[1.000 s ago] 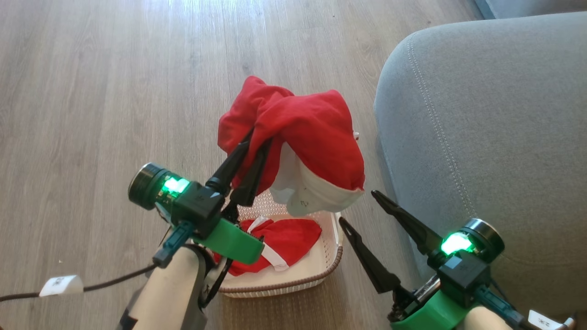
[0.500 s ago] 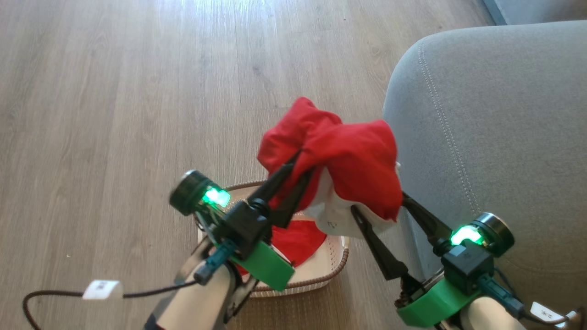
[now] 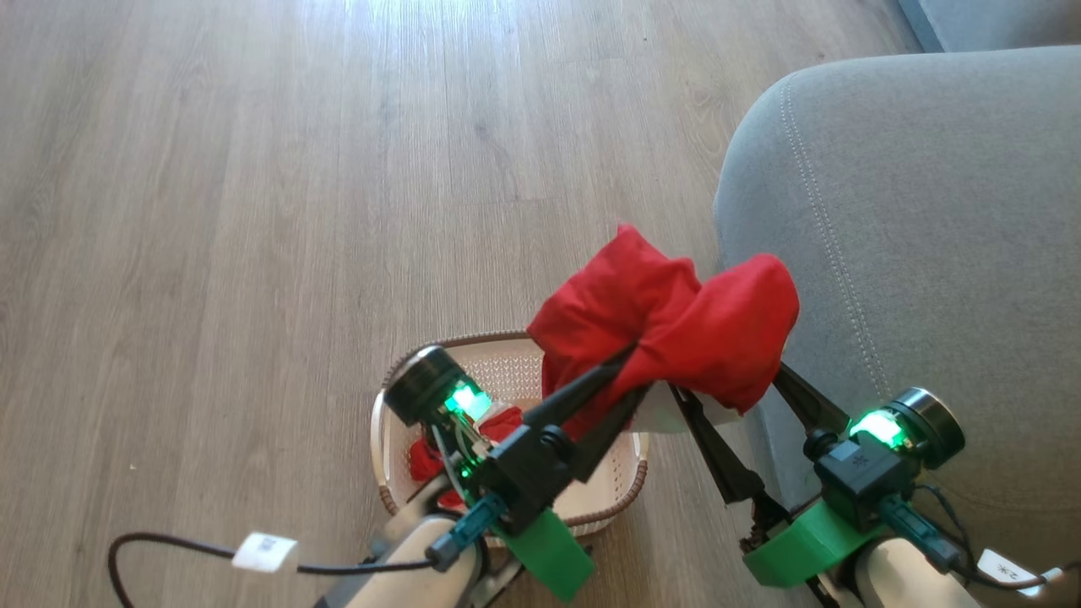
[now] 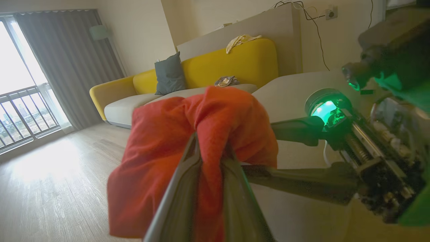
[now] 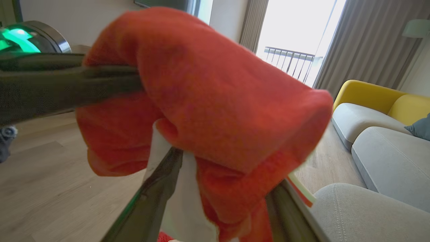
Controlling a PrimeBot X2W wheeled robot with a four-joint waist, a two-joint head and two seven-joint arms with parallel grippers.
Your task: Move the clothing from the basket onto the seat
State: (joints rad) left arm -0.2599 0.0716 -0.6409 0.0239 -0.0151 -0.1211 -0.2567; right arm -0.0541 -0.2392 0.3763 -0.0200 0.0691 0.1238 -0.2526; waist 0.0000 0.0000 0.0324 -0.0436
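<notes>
A red garment with a white panel [image 3: 676, 325] hangs bunched above the floor, its right edge against the grey seat [image 3: 929, 253]. My left gripper [image 3: 635, 365] is shut on its fold, as the left wrist view shows [image 4: 210, 151]. The cloth [image 4: 161, 151] drapes over my right gripper [image 3: 730, 384], whose fingers stand wide apart under it. In the right wrist view the fingertips of that gripper [image 5: 225, 174] show in front of the garment. The cream basket [image 3: 507, 367] sits on the floor below my left arm, with a second red garment [image 3: 426, 460] inside, partly hidden.
Wooden floor [image 3: 253, 211] stretches to the left and ahead. A dark cable with a white tag [image 3: 263, 551] trails from my left arm. A yellow sofa [image 4: 235, 64] stands far across the room. The seat's rounded corner [image 5: 369, 215] is well ahead of the right gripper.
My left gripper has carried the red garment to the right, from above the basket to the seat's edge. The cloth now lies over the right gripper's open fingers. The head view has shifted too.
</notes>
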